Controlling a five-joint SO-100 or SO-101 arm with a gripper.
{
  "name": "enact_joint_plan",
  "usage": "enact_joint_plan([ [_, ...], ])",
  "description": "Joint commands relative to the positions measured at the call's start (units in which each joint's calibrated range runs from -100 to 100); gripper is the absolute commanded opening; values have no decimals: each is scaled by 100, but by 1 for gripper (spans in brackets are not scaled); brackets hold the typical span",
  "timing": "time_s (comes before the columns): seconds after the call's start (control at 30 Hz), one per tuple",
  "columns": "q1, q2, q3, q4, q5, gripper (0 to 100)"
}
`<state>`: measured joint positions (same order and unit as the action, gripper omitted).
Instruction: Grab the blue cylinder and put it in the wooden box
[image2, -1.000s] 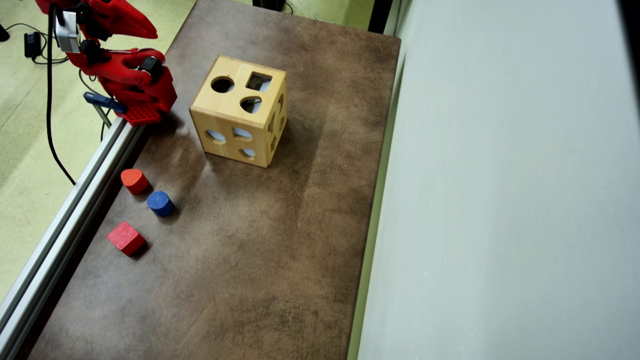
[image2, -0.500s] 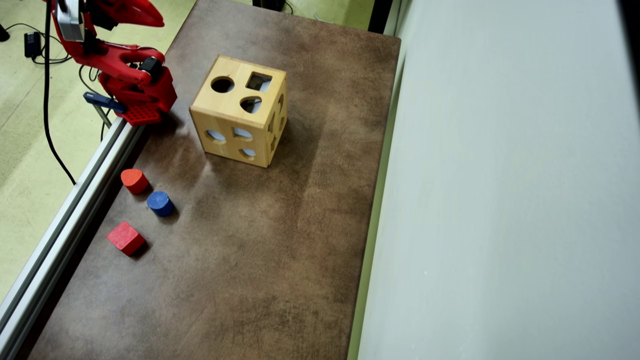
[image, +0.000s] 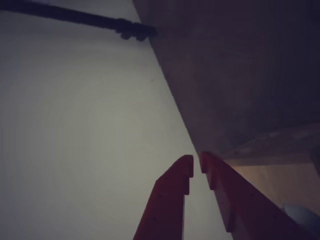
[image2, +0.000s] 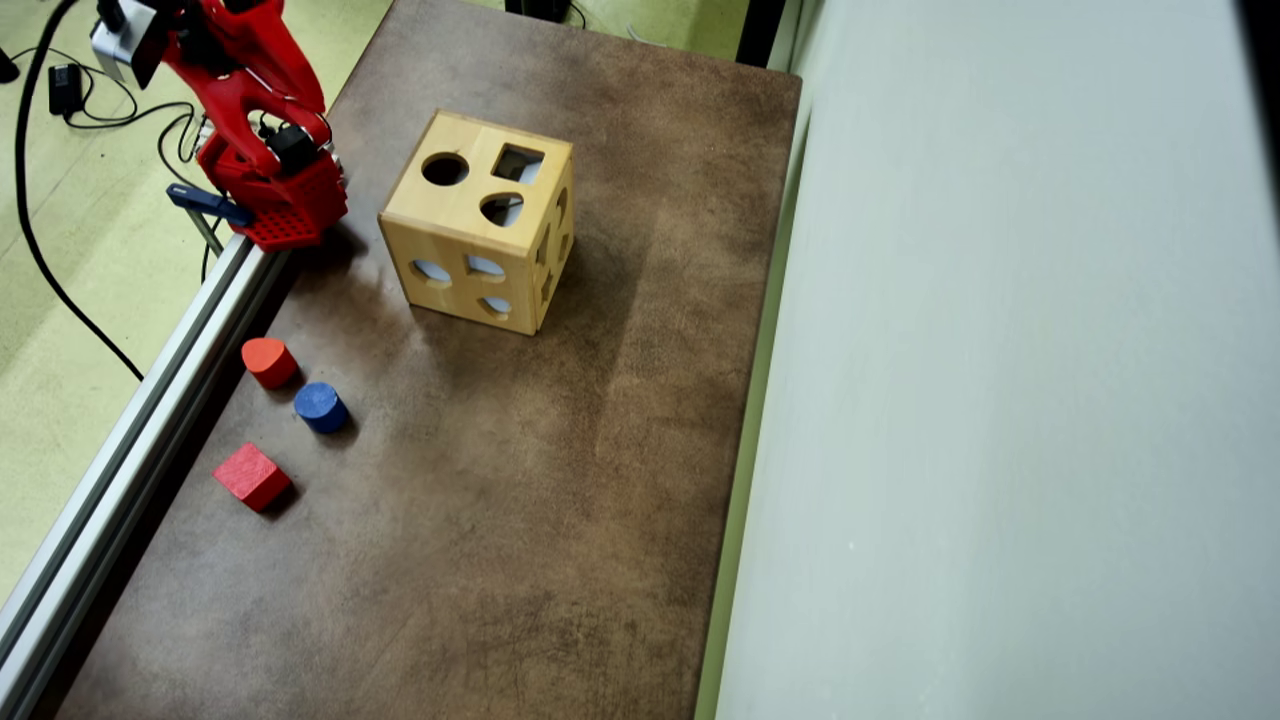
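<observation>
In the overhead view the blue cylinder (image2: 320, 406) stands on end near the table's left edge, between a red rounded block (image2: 268, 360) and a red cube (image2: 250, 476). The wooden box (image2: 455, 215), a light-wood cube with cutouts, stands further up the table. The red arm (image2: 270, 150) is folded at the top left, far from the cylinder; its fingertips do not show there. In the wrist view my gripper (image: 196, 167) is red, its jaws nearly touching and holding nothing. A light-wood surface (image: 272, 182), probably the box, lies to its right. The cylinder is out of that view.
The brown table (image2: 520, 500) has an aluminium rail (image2: 150, 420) along its left edge and a pale wall (image2: 1000, 400) along its right. A blue clamp (image2: 205, 203) sits by the arm's base. Cables lie on the floor at the top left.
</observation>
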<state>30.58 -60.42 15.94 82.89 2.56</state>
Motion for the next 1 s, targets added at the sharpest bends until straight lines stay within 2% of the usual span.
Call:
enact_joint_plan([
  [0.0, 516, 535, -136, -131, 39, 4],
  [0.4, 1430, 2361, -46, -114, 39, 4],
  [0.97, 1459, 4628, -37, -139, 39, 4],
])
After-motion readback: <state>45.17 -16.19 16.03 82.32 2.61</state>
